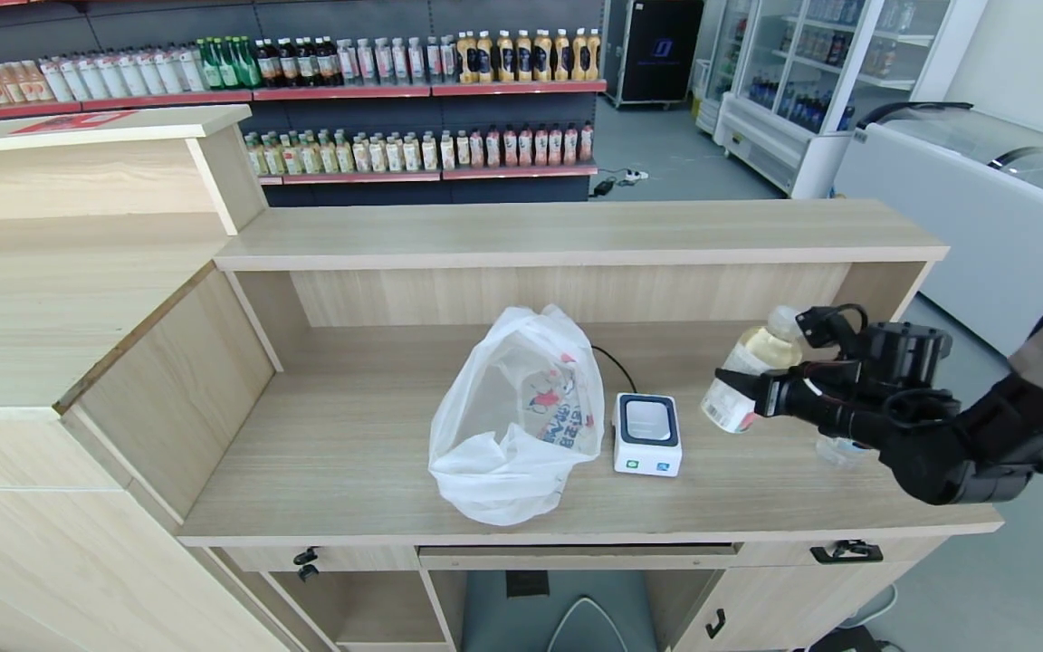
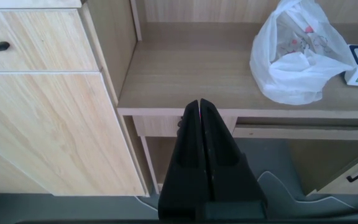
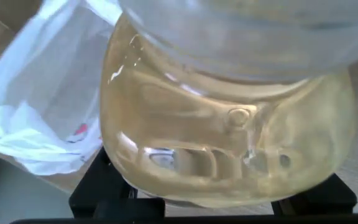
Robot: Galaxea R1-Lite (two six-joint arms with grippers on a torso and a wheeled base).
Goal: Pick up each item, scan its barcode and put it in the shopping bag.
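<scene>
A clear bottle of pale yellow drink (image 1: 751, 369) with a white cap and label hangs tilted above the counter, right of the scanner. My right gripper (image 1: 757, 391) is shut on the bottle, whose body (image 3: 229, 118) looms close in the right wrist view. The white barcode scanner (image 1: 646, 433) stands on the wooden counter (image 1: 349, 453), its cable running back. Left of it slumps the white plastic shopping bag (image 1: 518, 417), mouth open, with something printed red inside. My left gripper (image 2: 199, 109) is shut, held high in front of the counter's left part, with the bag (image 2: 297, 56) farther off.
A raised wooden ledge (image 1: 576, 231) walls the counter at the back and a taller cabinet (image 1: 51, 272) stands at the left. A small clear object (image 1: 838, 450) sits on the counter under my right arm. Drawers with black handles (image 1: 845, 550) run below. Drink shelves and coolers stand behind.
</scene>
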